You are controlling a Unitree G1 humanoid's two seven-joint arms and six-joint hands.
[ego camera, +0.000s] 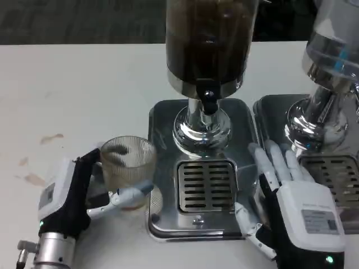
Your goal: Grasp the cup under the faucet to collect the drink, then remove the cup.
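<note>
A ribbed clear glass cup [128,166] stands at the left edge of the silver drip tray [162,120], left of the slotted grille [206,185]. It is not under the black faucet [208,101] of the dark-drink dispenser [207,39]. My left hand [70,193] holds the cup from the left, thumb across its lower front and a finger behind its rim. I cannot tell whether there is liquid in it. My right hand [289,193] lies open at the tray's right edge, fingers stretched toward the back and holding nothing.
A second dispenser [334,50] with a clear container stands at the right on its own tray [272,112], close behind my right hand. Brown stains [50,138] mark the white table at the left.
</note>
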